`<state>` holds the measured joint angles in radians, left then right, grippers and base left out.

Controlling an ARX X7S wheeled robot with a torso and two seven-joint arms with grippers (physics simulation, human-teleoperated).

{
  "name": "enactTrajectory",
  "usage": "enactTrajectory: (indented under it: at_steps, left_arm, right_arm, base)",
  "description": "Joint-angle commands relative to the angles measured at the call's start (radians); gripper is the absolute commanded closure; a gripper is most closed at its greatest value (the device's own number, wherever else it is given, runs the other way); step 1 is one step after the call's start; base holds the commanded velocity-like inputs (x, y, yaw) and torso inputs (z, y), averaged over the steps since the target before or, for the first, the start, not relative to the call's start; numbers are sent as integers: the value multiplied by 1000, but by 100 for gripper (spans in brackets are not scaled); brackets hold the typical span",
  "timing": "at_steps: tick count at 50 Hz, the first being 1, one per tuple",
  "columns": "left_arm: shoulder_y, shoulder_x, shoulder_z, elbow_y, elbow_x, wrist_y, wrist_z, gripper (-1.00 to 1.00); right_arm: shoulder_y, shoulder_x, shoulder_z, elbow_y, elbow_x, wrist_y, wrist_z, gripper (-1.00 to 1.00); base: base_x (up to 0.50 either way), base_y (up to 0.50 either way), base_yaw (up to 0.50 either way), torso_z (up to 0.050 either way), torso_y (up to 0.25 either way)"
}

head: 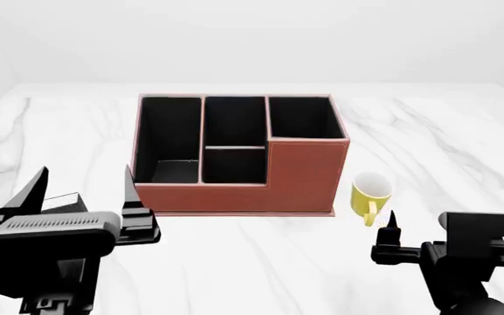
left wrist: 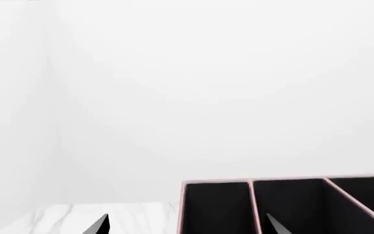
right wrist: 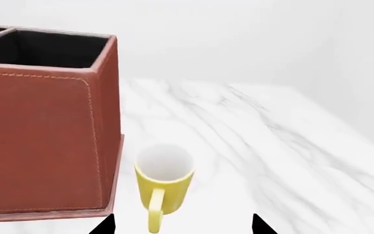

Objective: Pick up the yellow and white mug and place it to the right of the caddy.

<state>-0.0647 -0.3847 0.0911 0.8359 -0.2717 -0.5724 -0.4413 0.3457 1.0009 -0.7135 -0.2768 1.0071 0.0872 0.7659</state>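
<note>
The yellow and white mug (head: pixel 371 193) stands upright on the marble table, just right of the caddy's front right corner, handle towards me. The reddish-brown caddy (head: pixel 301 174) with black compartments sits mid-table. In the right wrist view the mug (right wrist: pixel 165 176) is close ahead of my open, empty right gripper (right wrist: pixel 183 225), its handle pointing between the fingertips, beside the caddy wall (right wrist: pixel 41 141). In the head view my right gripper (head: pixel 414 230) is just in front of the mug. My left gripper (head: pixel 81 190) is open and empty at the caddy's front left; its wrist view shows the caddy's top (left wrist: pixel 291 204).
The white marble table (head: pixel 252 262) stretches wide around the caddy, with a plain white wall behind. A small dark boxy shape (head: pixel 62 202) shows between my left fingers in the head view; I cannot tell what it is.
</note>
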Motion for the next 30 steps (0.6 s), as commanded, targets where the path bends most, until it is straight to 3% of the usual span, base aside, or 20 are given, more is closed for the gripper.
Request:
enactTrajectory:
  at_steps: [1, 30]
  left_arm:
    - [21, -10, 6, 32, 9, -4, -13, -100]
    - [120, -55, 23, 162, 57, 3, -69, -100]
  right_arm:
    - [-79, 107, 27, -161, 4, -43, 82, -100]
    - [-375, 396, 60, -424, -98, -329, 335, -100]
  base:
    - [0, 0, 0, 0, 0]
    - [0, 0, 0, 0, 0]
